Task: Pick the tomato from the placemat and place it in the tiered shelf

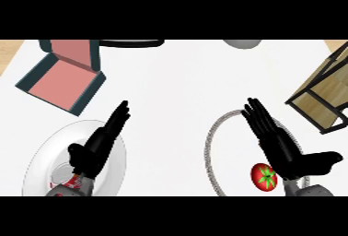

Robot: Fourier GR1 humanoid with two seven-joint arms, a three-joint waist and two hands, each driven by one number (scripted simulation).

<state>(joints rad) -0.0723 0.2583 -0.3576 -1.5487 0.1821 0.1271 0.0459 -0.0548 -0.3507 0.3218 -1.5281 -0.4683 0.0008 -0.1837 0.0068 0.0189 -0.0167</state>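
Observation:
A red tomato [264,176] with a green stem lies on the white round placemat [212,138], near the lower right. My right hand [280,144] hovers just right of and above the tomato, fingers straight and open, thumb spread to the right; it holds nothing. The tiered shelf [325,92], wooden boards in a dark frame, stands at the right edge. My left hand [101,143] is open at the lower left, fingers up, over a white plate.
A white plate [48,152] lies at the lower left. A red tray with dark teal rim [65,76] sits at the upper left. A dark-rimmed object [132,43] and a grey round object [242,43] show at the far edge.

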